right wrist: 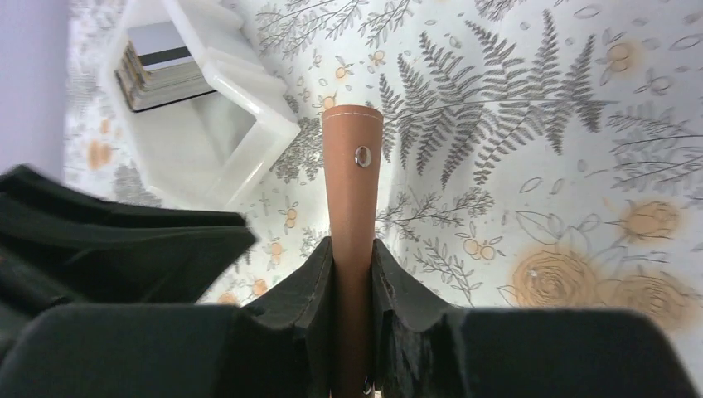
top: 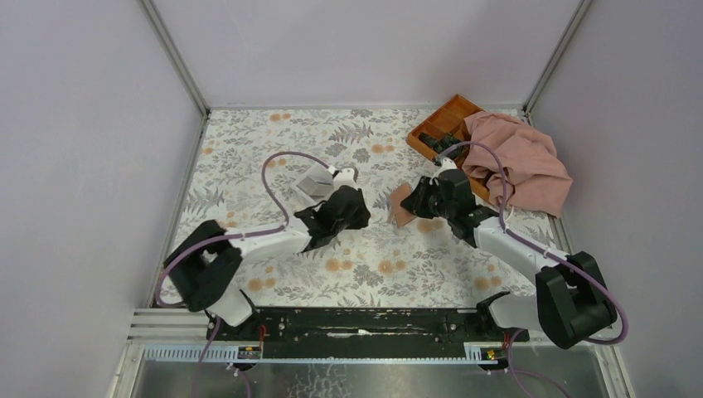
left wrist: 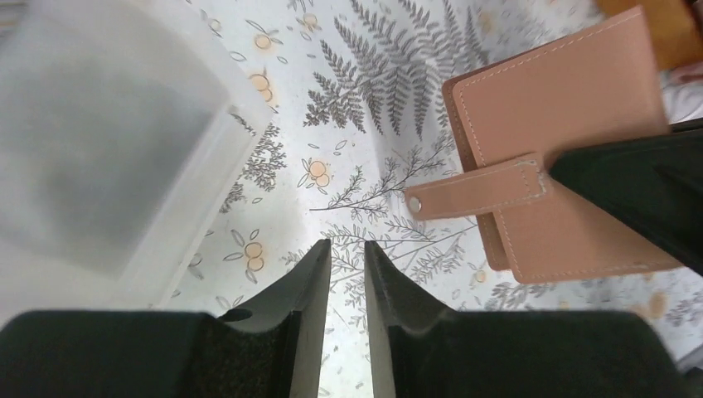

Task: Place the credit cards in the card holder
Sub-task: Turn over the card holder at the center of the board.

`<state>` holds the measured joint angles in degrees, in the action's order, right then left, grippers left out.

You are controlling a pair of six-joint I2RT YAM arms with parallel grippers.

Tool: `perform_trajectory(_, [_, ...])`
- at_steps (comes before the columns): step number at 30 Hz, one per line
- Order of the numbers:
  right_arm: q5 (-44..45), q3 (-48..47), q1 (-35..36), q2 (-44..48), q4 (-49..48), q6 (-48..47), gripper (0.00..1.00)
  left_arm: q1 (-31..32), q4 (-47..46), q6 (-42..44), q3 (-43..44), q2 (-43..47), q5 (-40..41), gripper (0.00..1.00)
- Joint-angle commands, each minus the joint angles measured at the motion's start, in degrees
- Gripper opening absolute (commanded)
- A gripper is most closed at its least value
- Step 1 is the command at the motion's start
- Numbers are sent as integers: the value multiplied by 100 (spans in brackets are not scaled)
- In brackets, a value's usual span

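Right gripper (right wrist: pixel 351 242): fingers (right wrist: pixel 311 282) closed tight on the card holder (left wrist: pixel 564 124). Pads press both sides of it, no gap showing. In the right wrist view the holder is edge-on, and a tan strip with the snap stud sticks out past the fingertips.

The left wrist view shows the holder's flat face with its strap lying across it. The snap end pokes past the left edge and a black right finger covers its right side.

The holder sits mid-table between the two grippers, right of the white box (right wrist: pixel 207 124). Can't tell whether it's lifted off the floral table cover (top: pixel 365 265) or touching it.

Left gripper (left wrist: pixel 348 245): fingers (left wrist: pixel 307 286) almost together, only a narrow slit between them. The table pattern is visible through the slit. Nothing held, nothing touched. It hangs between the box on its left and the holder on its right, near both.

Credit cards (right wrist: pixel 162 66): stacked flat inside the white box, left of centre. None in the holder.

Far right corner: orange tray (top: pixel 443 124), partly under a pink cloth (top: pixel 518 162).
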<state>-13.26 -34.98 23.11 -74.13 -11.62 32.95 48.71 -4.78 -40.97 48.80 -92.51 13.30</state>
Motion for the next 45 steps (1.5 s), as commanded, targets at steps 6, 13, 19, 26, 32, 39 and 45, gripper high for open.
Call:
perform_trajectory(6, [3773, -1327, 1528, 20, 2255, -1083, 6, 53, 423, -557, -1007, 1683, 908, 30])
perform_trajectory(13, [6183, -2259, 2768, -1177, 3290, -1079, 4, 128, 777, -974, -1877, 2917, 1397, 30])
perform_trajectory(19, [7130, -2984, 3465, -2627, 4015, -648, 5, 238, 1085, -1211, -2174, 3559, 1656, 30])
perform_trajectory(26, [6988, -3298, 4074, -3392, 4116, -126, 20, 351, 1263, -1313, -2200, 3683, 1851, 30])
perform_trajectory(32, [6622, -3235, 4571, -3356, 3913, 165, 49, 381, 1398, -1434, -2256, 3793, 2050, 30])
perform_trajectory(39, [6242, -3086, 4750, -2638, 3697, 236, 57, 396, 1601, -1493, -2228, 3922, 2272, 30])
perform_trajectory(45, [6058, -2568, 4746, -1583, 3413, 274, 58, 434, 1516, -1477, -2171, 3865, 2299, 31])
